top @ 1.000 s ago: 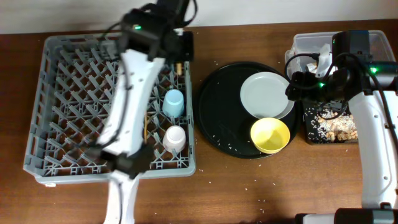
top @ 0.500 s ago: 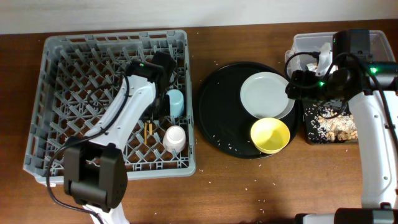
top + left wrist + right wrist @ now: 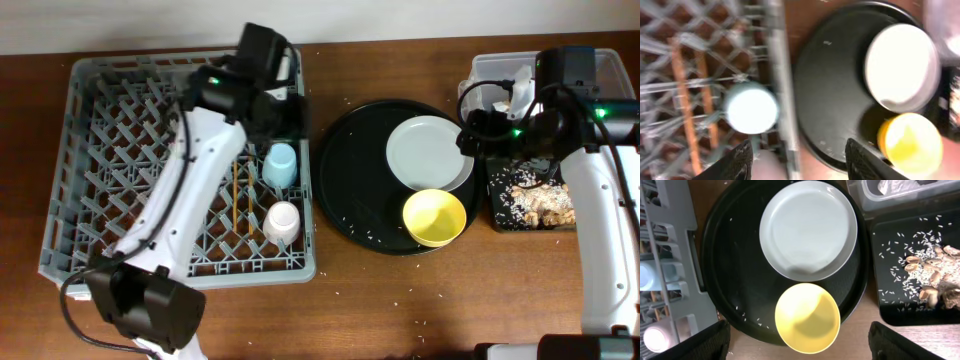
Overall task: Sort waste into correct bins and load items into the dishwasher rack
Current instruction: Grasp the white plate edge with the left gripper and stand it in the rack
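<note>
The grey dishwasher rack [image 3: 70, 170] holds a light-blue cup [image 3: 280, 165], a pale-pink cup [image 3: 282, 222] and brown chopsticks [image 3: 237, 195] lying on its lattice. My left gripper [image 3: 800, 165] hangs open over the rack's right rim [image 3: 780, 75], empty, with the blue cup [image 3: 751, 107] and chopsticks [image 3: 685, 100] below in a blurred view. The grey-white plate [image 3: 808, 228] and yellow bowl [image 3: 807, 317] sit on the round black tray. My right gripper [image 3: 807, 347] is open wide near the plate, holding nothing.
The round black tray [image 3: 350, 180] lies between rack and bins. At the right, a clear tub [image 3: 865, 195] holds a white wrapper [image 3: 895, 185]; the shallow black tray [image 3: 890, 295] holds rice and food scraps [image 3: 930, 275]. Rice grains dot the wooden table [image 3: 420, 310].
My left gripper opened and let go of one of the chopsticks, which now lie in the rack. The left arm lifted and swung toward the rack's right rim. The right arm hardly moved.
</note>
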### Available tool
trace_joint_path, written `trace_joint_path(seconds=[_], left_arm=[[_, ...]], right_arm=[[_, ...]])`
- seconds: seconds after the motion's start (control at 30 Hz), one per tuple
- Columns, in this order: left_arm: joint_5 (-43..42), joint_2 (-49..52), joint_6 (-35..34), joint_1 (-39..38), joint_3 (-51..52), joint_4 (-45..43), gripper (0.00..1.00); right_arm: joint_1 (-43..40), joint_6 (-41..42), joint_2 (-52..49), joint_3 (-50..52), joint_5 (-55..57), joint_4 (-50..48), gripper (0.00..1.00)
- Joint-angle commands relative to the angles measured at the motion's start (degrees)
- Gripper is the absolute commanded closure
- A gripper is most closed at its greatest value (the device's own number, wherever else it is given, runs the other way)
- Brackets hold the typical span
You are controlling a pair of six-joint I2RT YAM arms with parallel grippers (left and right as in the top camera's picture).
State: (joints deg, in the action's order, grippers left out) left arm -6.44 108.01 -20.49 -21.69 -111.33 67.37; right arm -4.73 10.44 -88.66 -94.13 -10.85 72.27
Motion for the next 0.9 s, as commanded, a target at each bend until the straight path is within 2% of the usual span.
trace_joint_path(seconds=[0.0,0.07,0.2,0.27,0.47,0.57,0.6,0.63,0.73,0.77,0.8,0.87], left_arm=[[-3.7,-0.2,1.3,-7.0,-0.8,-4.0,0.37],[-3.7,2.6,1.3,-11.1,-0.8,-7.1,0.37],[-4.1,13.2,0.4,-14.3,-0.8,-18.4,0.36],[-5.4,18.0,-2.2,-15.9,-0.8,-24.1,0.36],[-0.3,27.2,-4.0,-17.4,-0.8,-33.2,0.36],[7.6,28.9,-4.5,-19.1,-0.8,-34.0,0.37],[7.8,29.9,-4.5,-19.8,-0.8,-35.0,0.45],[7.8,30.9,-4.5,-20.3,-0.8,-35.4,0.48],[9.6,32.2,-4.5,-21.8,-0.8,-35.6,0.67],[11.2,32.2,-4.5,-21.8,-0.8,-35.4,0.69],[12.3,32.3,-4.5,-21.8,-0.8,-35.2,0.76],[12.3,32.3,-4.5,-21.6,-0.8,-35.0,0.96]], right_arm=[[0.2,0.1,0.2,-0.7,-0.9,-0.5,0.07],[0.2,0.1,0.2,-0.7,-0.9,-0.5,0.02],[0.2,0.1,0.2,-0.7,-0.9,-0.5,0.02],[0.2,0.1,0.2,-0.7,-0.9,-0.5,0.02],[0.2,0.1,0.2,-0.7,-0.9,-0.5,0.02],[0.2,0.1,0.2,-0.7,-0.9,-0.5,0.02],[0.2,0.1,0.2,-0.7,-0.9,-0.5,0.02],[0.2,0.1,0.2,-0.7,-0.9,-0.5,0.02],[0.2,0.1,0.2,-0.7,-0.9,-0.5,0.02],[0.2,0.1,0.2,-0.7,-0.9,-0.5,0.02],[0.2,0.1,0.2,-0.7,-0.9,-0.5,0.02],[0.2,0.1,0.2,-0.7,-0.9,-0.5,0.01]])
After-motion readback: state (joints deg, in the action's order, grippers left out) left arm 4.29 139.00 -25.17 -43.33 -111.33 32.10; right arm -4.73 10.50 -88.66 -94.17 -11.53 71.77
